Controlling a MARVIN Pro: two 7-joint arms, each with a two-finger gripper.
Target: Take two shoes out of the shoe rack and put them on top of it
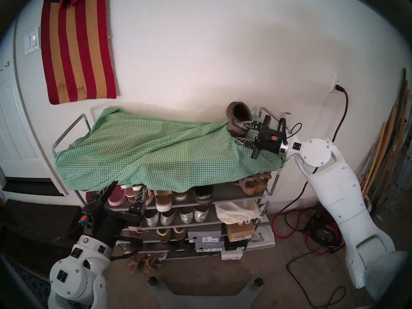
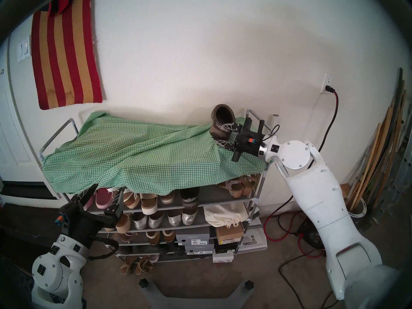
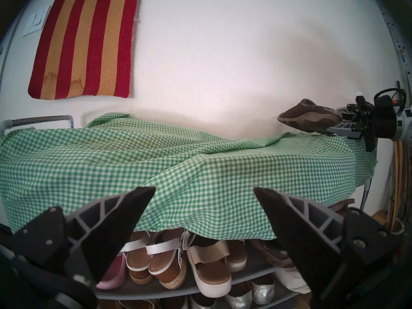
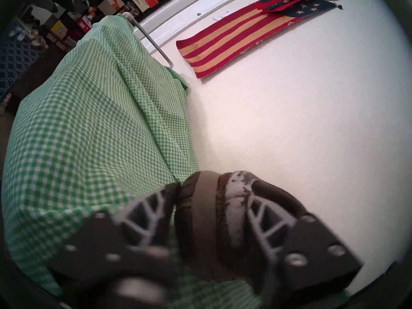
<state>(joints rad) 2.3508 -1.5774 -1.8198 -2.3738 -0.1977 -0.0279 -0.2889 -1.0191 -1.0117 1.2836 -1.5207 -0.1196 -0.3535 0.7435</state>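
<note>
Brown clog (image 1: 239, 119) near rack's (image 1: 66, 132) right edge

Background stuff only: a red-and-tan striped wall hanging (image 1: 78, 50) sits high above the left claw (image 1: 128, 190), with a light switch (image 1: 32, 42) further left of it. Just past that claw's tips are pink slip-ons (image 1: 117, 198) and tan sandals (image 1: 162, 201) – silver flats (image 1: 176, 216) one shelf lower. Up and right of the right claw (image 1: 239, 132) is a wall outlet (image 1: 337, 82) with a red cord (image 1: 343, 110) – boards (image 1: 388, 150) lean further right.
</note>
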